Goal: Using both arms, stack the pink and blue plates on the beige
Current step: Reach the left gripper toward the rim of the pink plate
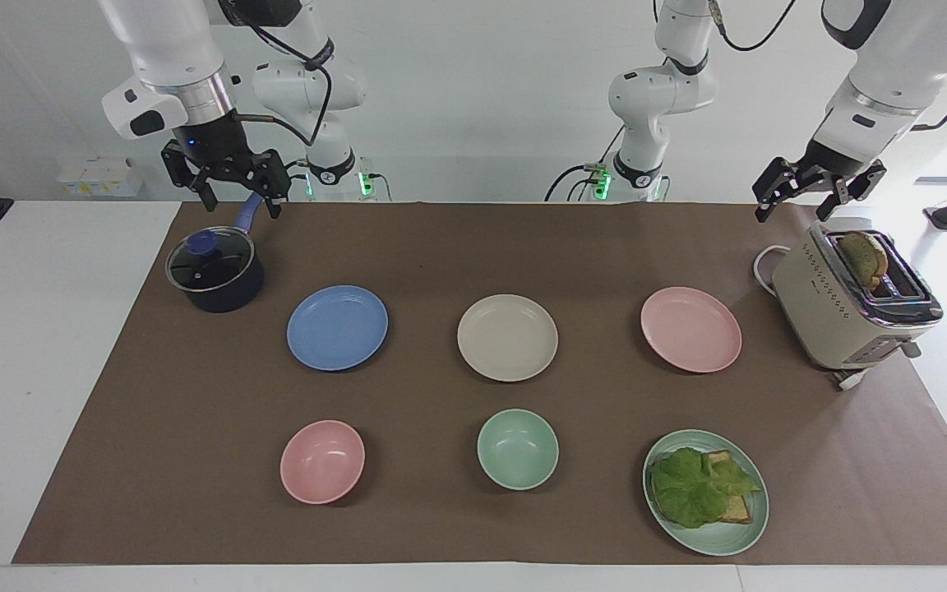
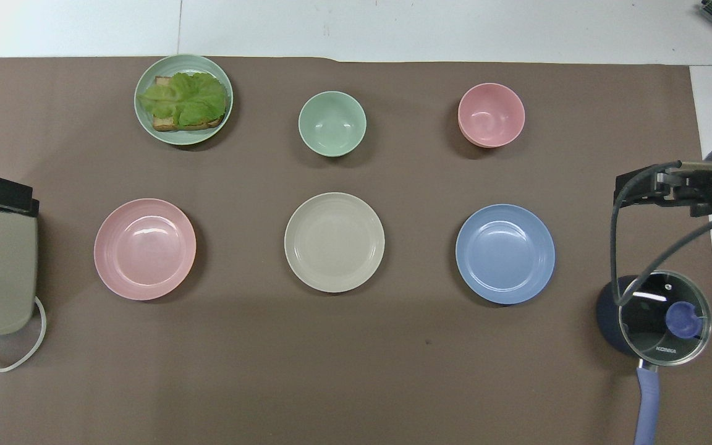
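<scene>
Two hands agape, left hand (image 1: pixel 817 200) over toaster (image 1: pixel 843 316), right hand (image 1: pixel 237 191) over saucepan (image 1: pixel 216 274).

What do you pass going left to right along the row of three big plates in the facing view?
Saucepan → blue plate → beige plate → pink plate → toaster.

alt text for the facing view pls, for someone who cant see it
Blue plate, beige plate and pink plate lie apart in a row on a brown mat, unstacked. The open right gripper hangs over a lidded pot; the open left gripper hangs by a toaster.
</scene>
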Tool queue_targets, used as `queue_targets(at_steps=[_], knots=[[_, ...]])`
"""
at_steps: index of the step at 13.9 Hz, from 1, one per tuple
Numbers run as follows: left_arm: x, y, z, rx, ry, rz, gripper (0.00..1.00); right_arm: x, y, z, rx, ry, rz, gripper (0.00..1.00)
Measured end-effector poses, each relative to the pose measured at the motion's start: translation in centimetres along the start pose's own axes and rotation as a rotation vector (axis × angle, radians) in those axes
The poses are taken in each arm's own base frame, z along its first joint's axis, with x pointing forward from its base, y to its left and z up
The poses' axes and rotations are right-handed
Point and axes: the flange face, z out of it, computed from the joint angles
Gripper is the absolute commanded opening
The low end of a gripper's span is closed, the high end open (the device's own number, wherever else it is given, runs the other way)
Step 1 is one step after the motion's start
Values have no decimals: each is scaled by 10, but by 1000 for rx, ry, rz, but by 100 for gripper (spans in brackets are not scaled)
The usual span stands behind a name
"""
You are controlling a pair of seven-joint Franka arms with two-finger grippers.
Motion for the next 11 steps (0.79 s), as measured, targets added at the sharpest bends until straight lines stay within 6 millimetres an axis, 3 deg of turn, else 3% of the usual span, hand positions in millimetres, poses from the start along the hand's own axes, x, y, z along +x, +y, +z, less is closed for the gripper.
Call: queue_targets(at_steps=[4, 6, 11], knots=[[0, 0, 1, 0, -2, 0, 100, 0, 1, 0, 0, -1, 2, 100], [0, 0, 11, 0, -23, 0, 100, 0, 1, 1, 0, -1, 2, 100], [12, -11, 92, -3, -51, -19, 100, 0, 1, 1, 0, -1, 2, 100]])
